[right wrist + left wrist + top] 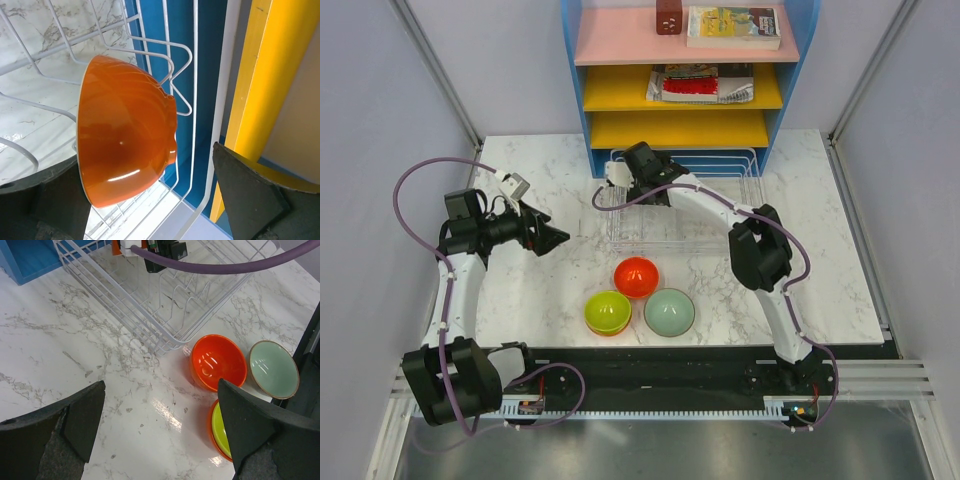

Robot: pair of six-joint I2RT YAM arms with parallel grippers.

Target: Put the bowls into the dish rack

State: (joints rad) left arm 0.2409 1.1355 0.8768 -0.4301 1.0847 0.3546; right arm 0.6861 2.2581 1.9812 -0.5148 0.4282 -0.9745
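Note:
The white wire dish rack (685, 205) stands in front of the blue shelf unit. An orange bowl (125, 145) stands on edge among its prongs at the far left corner. My right gripper (145, 160) is open around this bowl, with the right finger (250, 195) well apart from it. Its place in the top view (618, 180) is over that corner. A red bowl (636, 277), a lime green bowl (607, 312) nested in an orange one, and a mint bowl (669, 312) sit on the table. My left gripper (555, 238) is open and empty, left of them.
The blue shelf unit (780, 100) with pink and yellow shelves stands right behind the rack. The marble table (520, 290) ends at a black rail in front. The right arm's purple cable (225, 265) hangs over the rack. The rack's near corner (165, 342) is close to the red bowl (218, 361).

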